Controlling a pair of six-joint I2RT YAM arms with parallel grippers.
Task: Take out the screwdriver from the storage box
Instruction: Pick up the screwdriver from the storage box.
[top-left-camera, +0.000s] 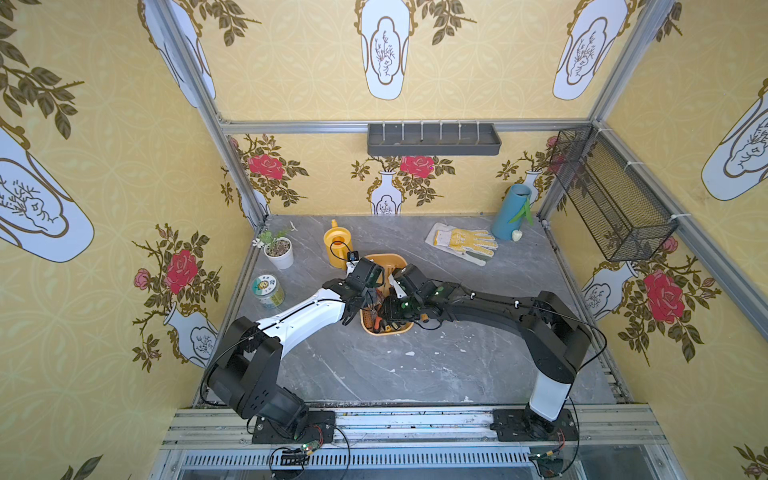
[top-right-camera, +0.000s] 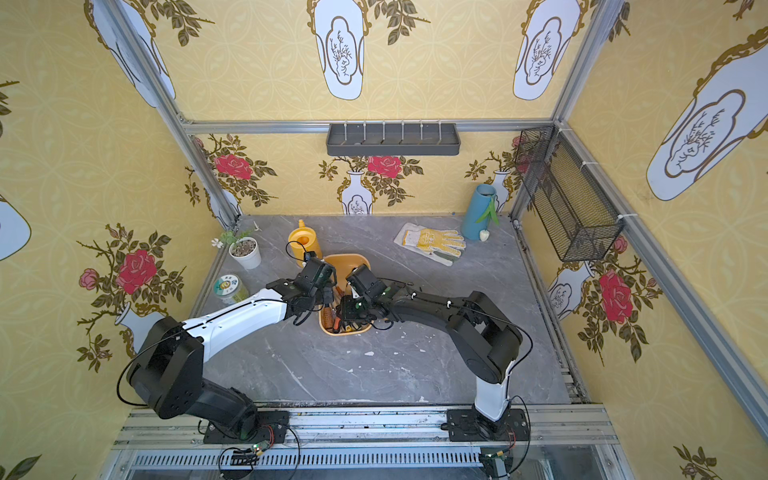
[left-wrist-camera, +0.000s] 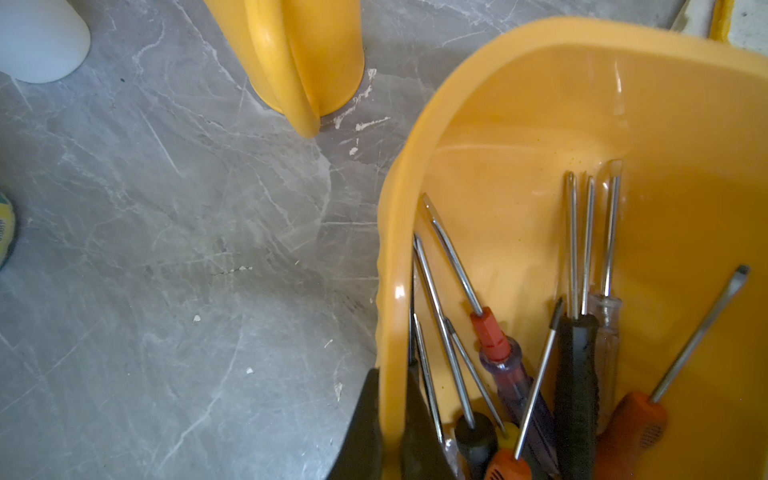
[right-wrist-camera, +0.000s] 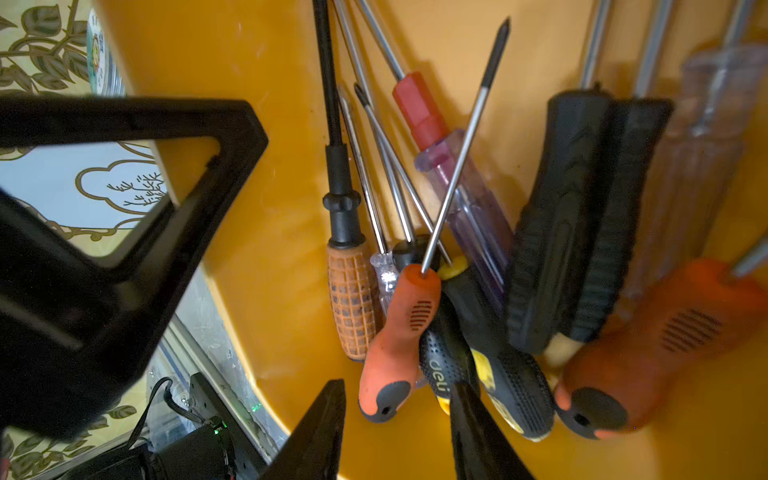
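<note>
The yellow-orange storage box (top-left-camera: 395, 262) sits mid-table in both top views, with several screwdrivers piled at its near end. My left gripper (left-wrist-camera: 390, 428) is shut on the box's left rim (left-wrist-camera: 392, 291), with one finger outside the wall and one inside. My right gripper (right-wrist-camera: 399, 390) is lowered into the box and stands open. The grey butt end of an orange-handled screwdriver (right-wrist-camera: 399, 332) lies between its two fingertips, with a gap on either side. That screwdriver's thin shaft (left-wrist-camera: 540, 374) crosses over the other tools. In the top views both wrists hide the gripper tips.
A yellow watering can (top-left-camera: 337, 243) stands just behind the box's left side. A white plant pot (top-left-camera: 279, 251) and a round tin (top-left-camera: 268, 291) are at the left. A glove (top-left-camera: 463, 243) and a blue vase (top-left-camera: 513, 212) are at the back right. A wire basket (top-left-camera: 611, 195) hangs on the right wall.
</note>
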